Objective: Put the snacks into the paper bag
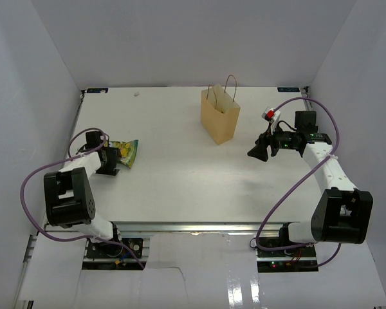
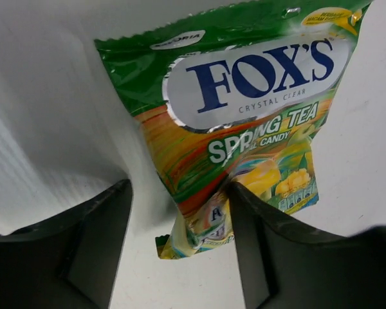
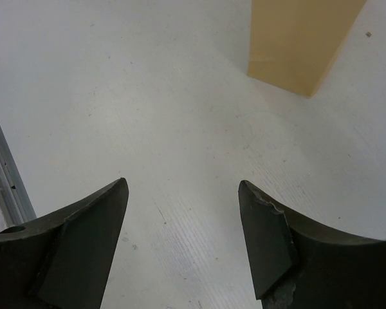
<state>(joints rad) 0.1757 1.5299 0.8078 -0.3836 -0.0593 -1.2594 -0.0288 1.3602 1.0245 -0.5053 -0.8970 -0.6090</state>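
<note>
- Closest to us, the left claw [image 2: 180,193] stands released, its two dark fingers [image 2: 83,244] spread. The lower end of the snack packet [image 2: 244,122] lies between them. The right-hand finger seems to meet the packet's edge, while the other is apart from it.
- We see the packet as a green-and-white candy pouch lying flat on the worktop [image 1: 180,187], near its left edge and about midway between the near and far edges. No other packet shows.
- We judge it light and soft, with slippery, crinkly film and loose sweets that would shift inside. The thin end now between the fingers looks the best place to pinch, and firmly, since glossy film may slide out.
- Farther across, the right claw [image 3: 183,187] is released and empty. It hangs above bare worktop near the right edge and points toward the bag.
- Farthest off, the paper bag [image 1: 220,119] stands upright toward the far edge, a little right of centre and well apart from the packet. We expect it to tip easily if nudged.
</note>
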